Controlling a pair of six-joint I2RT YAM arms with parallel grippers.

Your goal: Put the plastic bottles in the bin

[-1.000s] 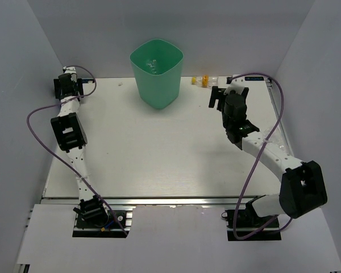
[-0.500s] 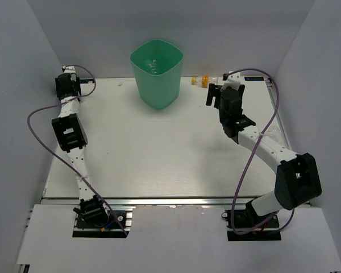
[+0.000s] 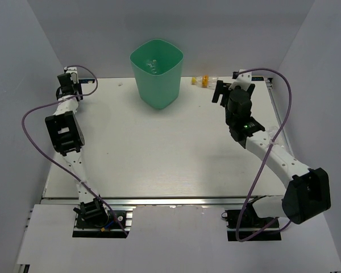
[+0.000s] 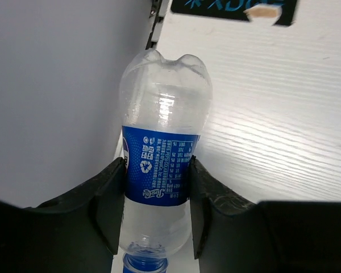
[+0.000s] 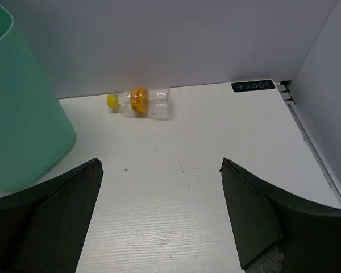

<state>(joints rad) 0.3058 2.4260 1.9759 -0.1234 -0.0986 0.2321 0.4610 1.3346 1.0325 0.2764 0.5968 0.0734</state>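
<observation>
Left gripper (image 4: 156, 182): its jaws pinch the clear plastic bottle with the blue label (image 4: 162, 142) across the label band, cap end toward the wrist. This is at the far-left corner of the white table (image 3: 159, 148), just beside the grey side wall (image 4: 45, 85).
Left hold, risk: the bottle's wall looks thin and the label slick, so a light squeeze may let it slide out during the carry, while a hard one may buckle it. I cannot tell whether it is off the table.
Wall, risk: a swing begun this close to the wall may scrape the bottle's base and twist it in the grasp.
Mint-green plastic bin (image 3: 156, 79): stands at the far edge near the middle, well apart from the left gripper. It looks tall and light, so a knock on the rim may shift or tip it. A release short of the rim drops the bottle on the table, where it can roll.
Small clear bottle with the yellow cap and orange band (image 5: 139, 101): lies on its side along the back wall, between the bin and the right arm.
Right gripper (image 5: 159, 227): jaws spread wide, nothing between them, aimed toward that small bottle.
Right approach, risk: the bottle is round and the wall leaves little room behind it — an off-centre close may squirt it sideways or pin it against the wall.
Both arms, risk: two carries converging on the bin may collide above the rim.
</observation>
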